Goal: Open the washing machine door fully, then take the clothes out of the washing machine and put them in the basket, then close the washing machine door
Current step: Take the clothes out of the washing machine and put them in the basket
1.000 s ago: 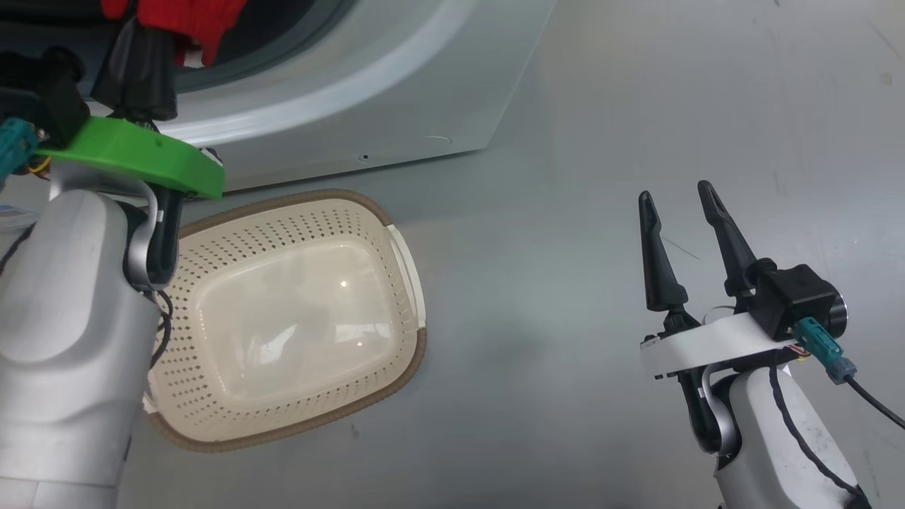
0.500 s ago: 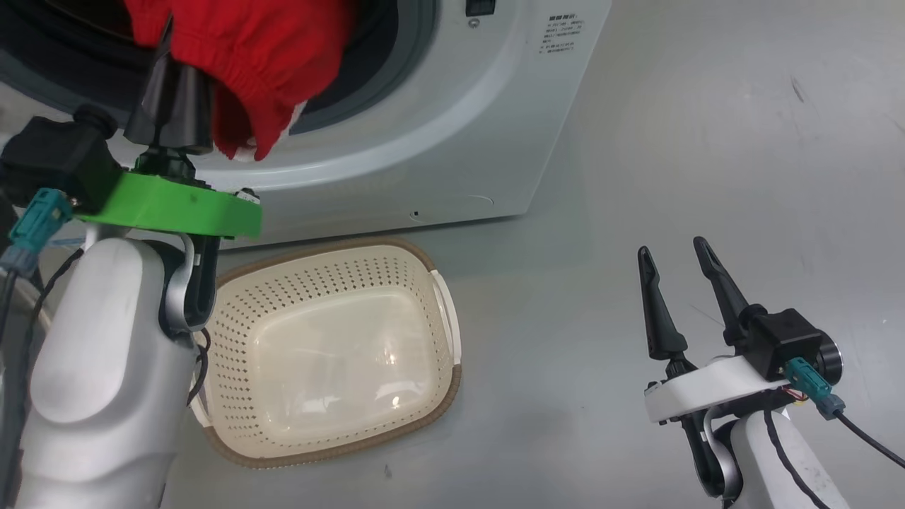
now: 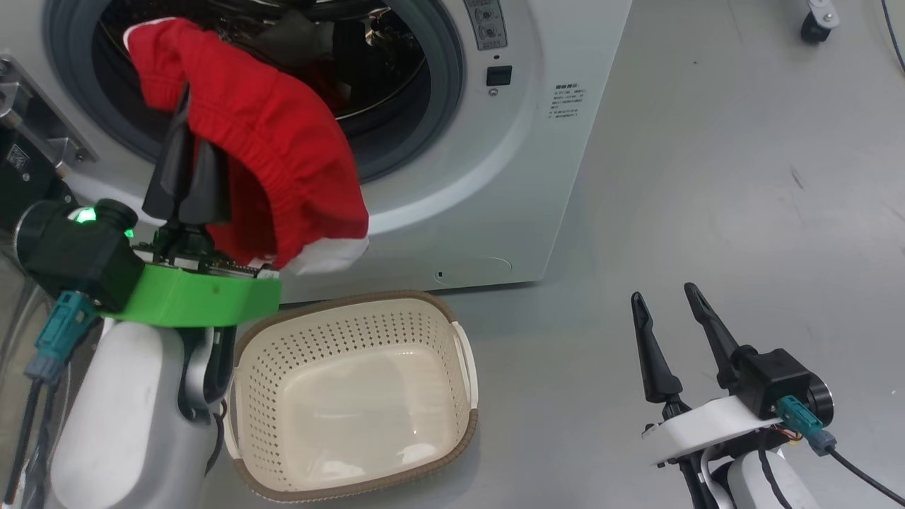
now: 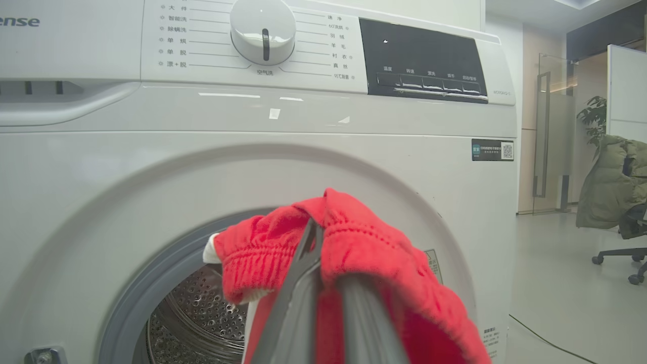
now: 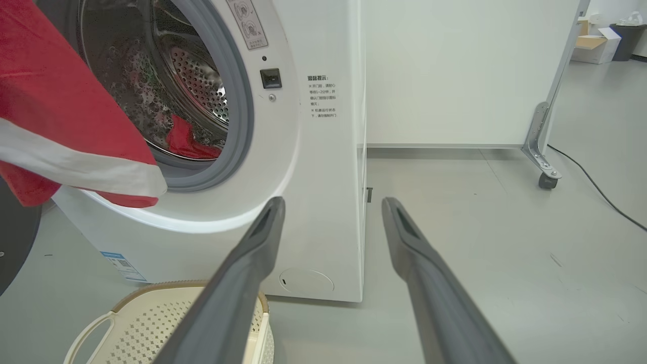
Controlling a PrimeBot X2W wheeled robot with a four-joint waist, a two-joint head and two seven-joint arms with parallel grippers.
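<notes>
Jaws of left gripper (image 3: 187, 120) clamp one red garment (image 3: 283, 141); right gripper (image 3: 664, 293) jaws apart (one basket (image 3: 353, 300) below).

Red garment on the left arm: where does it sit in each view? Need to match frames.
Head view: red garment at upper left, draped over the shut left tool.
Left wrist view: lower centre, hanging over the tool's fingers.
Right wrist view: left edge, with its white stripe showing.
Shared landmark: the washer's grey rubber ring.
</notes>
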